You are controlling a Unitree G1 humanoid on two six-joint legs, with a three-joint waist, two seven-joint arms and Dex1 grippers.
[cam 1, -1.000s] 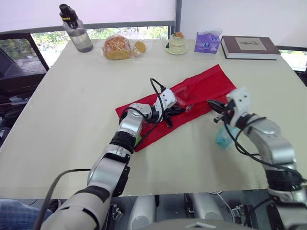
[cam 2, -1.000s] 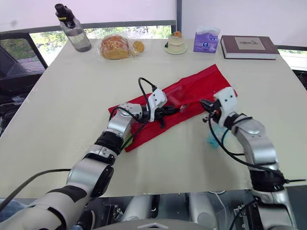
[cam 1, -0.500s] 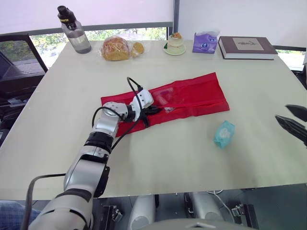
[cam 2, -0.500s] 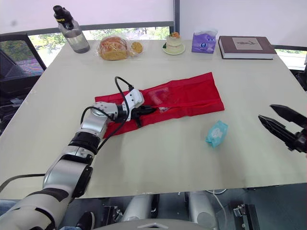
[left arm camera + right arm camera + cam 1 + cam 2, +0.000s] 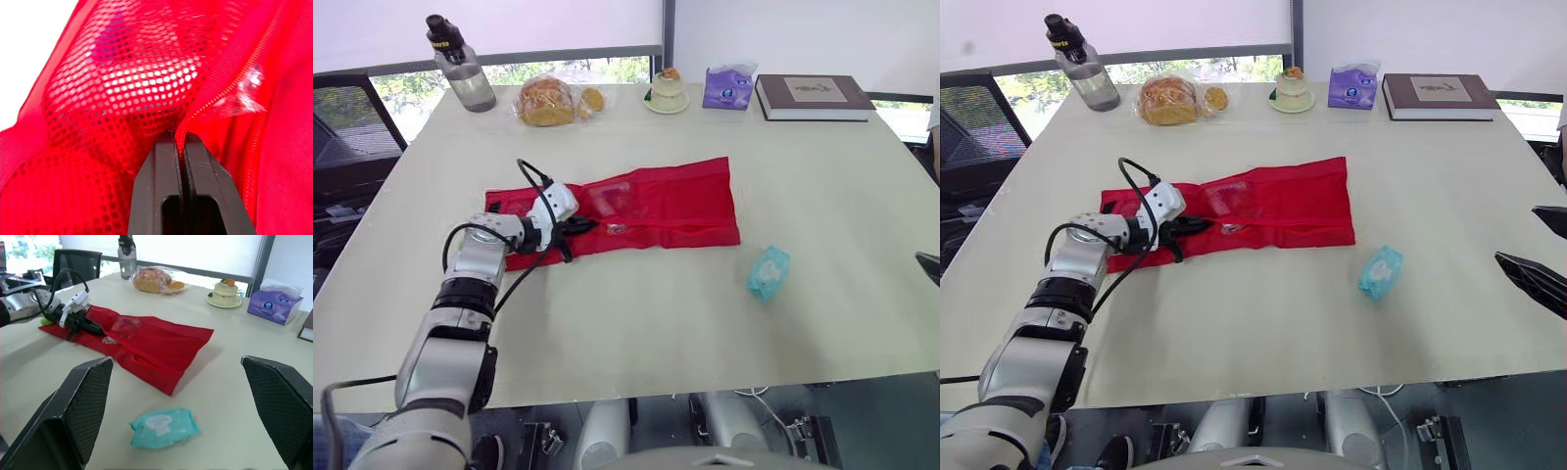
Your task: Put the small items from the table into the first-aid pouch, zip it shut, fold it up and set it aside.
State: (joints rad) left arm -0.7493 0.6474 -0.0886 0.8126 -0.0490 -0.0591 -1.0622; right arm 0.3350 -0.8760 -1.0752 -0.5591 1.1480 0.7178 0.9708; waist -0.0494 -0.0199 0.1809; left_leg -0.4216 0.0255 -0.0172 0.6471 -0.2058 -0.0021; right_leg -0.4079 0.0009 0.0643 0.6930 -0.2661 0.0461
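Observation:
The red first-aid pouch (image 5: 656, 201) lies flat across the middle of the table, its mesh pocket and zip facing up. My left gripper (image 5: 585, 225) is shut on the pouch's fabric beside the zip (image 5: 215, 98), near the pouch's left end, with its fingers (image 5: 164, 161) pressed together. A teal packet of wipes (image 5: 769, 271) lies on the table to the right of the pouch, apart from it. My right gripper (image 5: 1540, 257) hangs at the table's right edge, open wide and holding nothing. In the right wrist view its fingers (image 5: 73, 416) frame the packet (image 5: 164, 427).
Along the far edge stand a water bottle (image 5: 457, 61), a bagged loaf (image 5: 548, 98), a small cake on a plate (image 5: 667, 90), a purple tissue box (image 5: 728, 86) and a book (image 5: 811, 96). A black chair (image 5: 342, 127) is off the left side. A green item (image 5: 45, 321) peeks from the pouch's left end.
My right gripper has let go, opened and drawn back from the pouch to the table's right edge. The left gripper has dragged the pouch leftward and turned it more level.

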